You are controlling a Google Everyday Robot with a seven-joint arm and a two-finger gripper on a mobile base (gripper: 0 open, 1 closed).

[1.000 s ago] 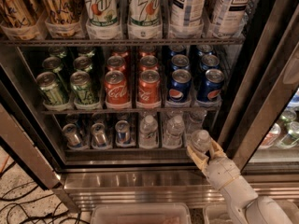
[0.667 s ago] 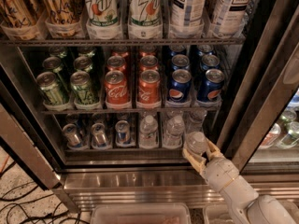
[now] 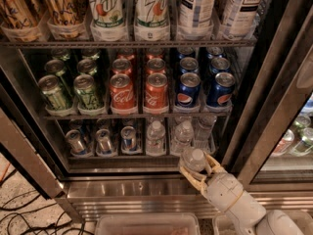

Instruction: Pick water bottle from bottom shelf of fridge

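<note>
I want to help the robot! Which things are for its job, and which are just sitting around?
For the job: water bottle, held by the gripper just outside the bottom shelf; fridge.
Just sitting: cola cans, green cans, tea bottles, floor cables.

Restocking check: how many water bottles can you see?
4. Three water bottles stand on the bottom shelf, right of the cans; a fourth water bottle sits in the gripper just in front. Others may hide behind.

Cream gripper (image 3: 196, 165) before fridge (image 3: 137, 191); clear water bottle (image 3: 194, 155).
</note>
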